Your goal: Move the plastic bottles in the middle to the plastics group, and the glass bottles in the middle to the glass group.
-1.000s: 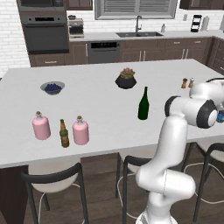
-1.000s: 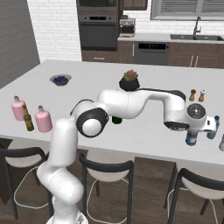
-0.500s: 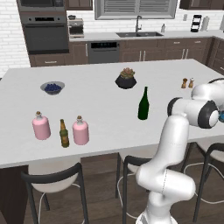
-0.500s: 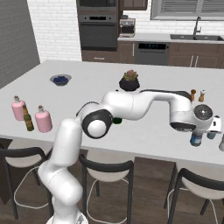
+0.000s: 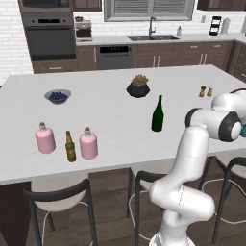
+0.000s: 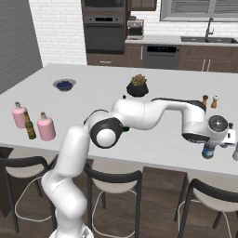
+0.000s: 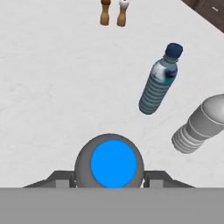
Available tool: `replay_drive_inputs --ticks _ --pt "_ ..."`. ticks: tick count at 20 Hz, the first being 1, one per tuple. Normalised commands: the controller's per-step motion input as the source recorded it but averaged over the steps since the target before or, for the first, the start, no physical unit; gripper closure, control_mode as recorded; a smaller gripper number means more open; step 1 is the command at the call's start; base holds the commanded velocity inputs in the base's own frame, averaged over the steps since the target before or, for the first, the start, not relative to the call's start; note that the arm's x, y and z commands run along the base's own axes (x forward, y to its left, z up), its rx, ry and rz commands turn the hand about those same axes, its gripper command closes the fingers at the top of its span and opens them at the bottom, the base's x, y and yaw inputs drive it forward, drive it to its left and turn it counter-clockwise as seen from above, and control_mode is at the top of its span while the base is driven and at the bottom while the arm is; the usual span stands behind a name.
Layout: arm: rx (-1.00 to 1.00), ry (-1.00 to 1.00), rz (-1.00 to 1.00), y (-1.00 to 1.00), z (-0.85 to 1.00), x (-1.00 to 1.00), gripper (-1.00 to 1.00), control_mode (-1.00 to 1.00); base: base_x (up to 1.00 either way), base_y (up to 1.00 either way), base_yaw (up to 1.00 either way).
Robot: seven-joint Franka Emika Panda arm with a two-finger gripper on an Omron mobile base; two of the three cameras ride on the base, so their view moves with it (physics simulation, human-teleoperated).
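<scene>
My gripper (image 7: pixel 108 178) is shut on a small plastic bottle (image 7: pixel 113 162), whose blue cap I see from straight above. From the right base view the gripper (image 6: pixel 209 139) is at the right end of the island with the bottle (image 6: pixel 208 151) hanging under it, low at the counter. Just beyond stands the plastics group: a bluish bottle (image 7: pixel 159 83) with a dark cap. The tall green wine bottle (image 5: pixel 157 114) stands mid-island. At the left end is the glass group: two pink flasks (image 5: pixel 44 138) (image 5: pixel 88 144) and a brown beer bottle (image 5: pixel 70 147).
A pale grey ribbed bottle (image 7: pixel 199 126) stands beside the bluish one, near the counter's right edge. Salt and pepper shakers (image 7: pixel 113 13) lie further on. A potted plant (image 5: pixel 138 86) and a bowl of blueberries (image 5: pixel 57 96) sit toward the back. Stools line the front.
The hand has carried the bottle slightly to the right and a little lower toward the counter. The grip has stayed the same.
</scene>
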Motion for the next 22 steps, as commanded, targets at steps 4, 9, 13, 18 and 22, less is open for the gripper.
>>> replay_drive_inputs --ticks 4,9,13,18,22 --pt "0.00 0.01 0.00 0.00 -0.32 0.00 1.00 -1.00 0.00 0.00 0.00" --pt "0.00 0.01 0.00 0.00 -0.31 0.00 1.00 -1.00 0.00 0.00 0.00" --pt "0.00 0.00 0.00 0.00 0.00 0.04 1.00 -1.00 0.00 0.00 0.00" --pt "0.00 0.00 0.00 0.00 0.03 0.34 1.00 -1.00 0.00 0.00 0.00" --pt "0.00 0.00 0.00 0.00 0.04 0.42 1.00 -1.00 0.00 0.00 0.00"
